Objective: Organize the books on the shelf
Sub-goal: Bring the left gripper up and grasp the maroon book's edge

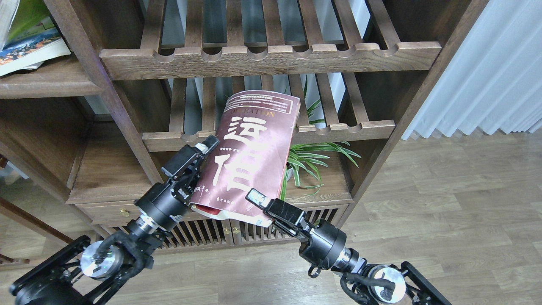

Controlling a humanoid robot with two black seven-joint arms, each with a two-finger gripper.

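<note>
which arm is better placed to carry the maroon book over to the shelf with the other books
Left. Its tool grips the maroon book on the side nearer the shelf holding the other books, upper left.

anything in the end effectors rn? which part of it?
The maroon book, held between both: left end effector on its left edge, right end effector at its bottom right corner. Both are closed on the book.

A: What fills the background?
B: Two slatted racks [271,59] with scalloped front rails, one above the other. A green spider plant [315,159] sits on the board beneath them (its pot mostly hidden).
A: And right?
B: White curtains [487,72], wood floor [444,203].
</note>
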